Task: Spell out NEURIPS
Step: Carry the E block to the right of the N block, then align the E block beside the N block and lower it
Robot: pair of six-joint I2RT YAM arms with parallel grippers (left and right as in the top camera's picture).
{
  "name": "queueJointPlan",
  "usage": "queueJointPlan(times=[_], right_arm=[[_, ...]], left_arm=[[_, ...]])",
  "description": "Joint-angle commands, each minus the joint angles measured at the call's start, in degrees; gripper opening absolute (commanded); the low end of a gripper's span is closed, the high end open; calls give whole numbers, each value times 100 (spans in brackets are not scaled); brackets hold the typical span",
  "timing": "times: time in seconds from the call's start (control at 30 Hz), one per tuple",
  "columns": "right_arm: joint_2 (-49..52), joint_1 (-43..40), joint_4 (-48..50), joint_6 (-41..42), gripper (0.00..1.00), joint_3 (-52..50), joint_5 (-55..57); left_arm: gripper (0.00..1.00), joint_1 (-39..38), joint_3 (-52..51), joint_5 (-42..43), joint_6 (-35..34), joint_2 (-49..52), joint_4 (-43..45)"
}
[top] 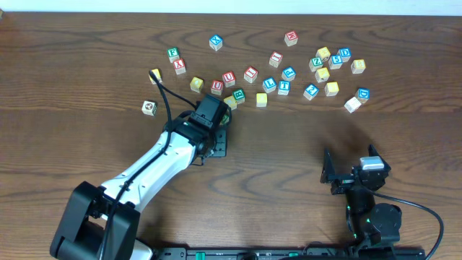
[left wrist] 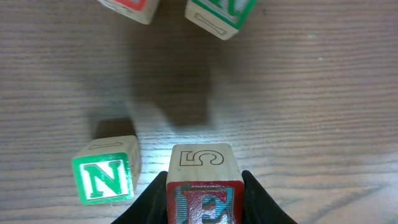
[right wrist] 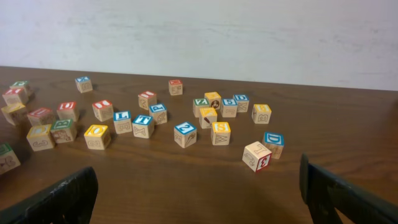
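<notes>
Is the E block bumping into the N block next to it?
Apart. The left wrist view shows a strip of table between the E block and the N block beside it.

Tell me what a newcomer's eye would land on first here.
First, the left hand, shut on a red E cube just beside a green N cube on the wooden table. Next, the loose scatter of lettered cubes across the table's far side. The right hand sits open at the near right, holding nothing.

Left arm (top: 155, 170) extended, jaws clamped — right arm (top: 369, 206) folded, jaws wide.
</notes>
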Motion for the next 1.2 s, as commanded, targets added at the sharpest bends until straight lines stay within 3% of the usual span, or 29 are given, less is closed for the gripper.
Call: queueJointPlan(times=[0.0, 1.17], right_arm=[[-24, -28, -26, 42, 99, -7, -9], [-24, -28, -26, 42, 99, -7, -9]], left_arm=[[8, -31, -46, -17, 44, 35, 2], [8, -31, -55, -400, -122, 603, -2]])
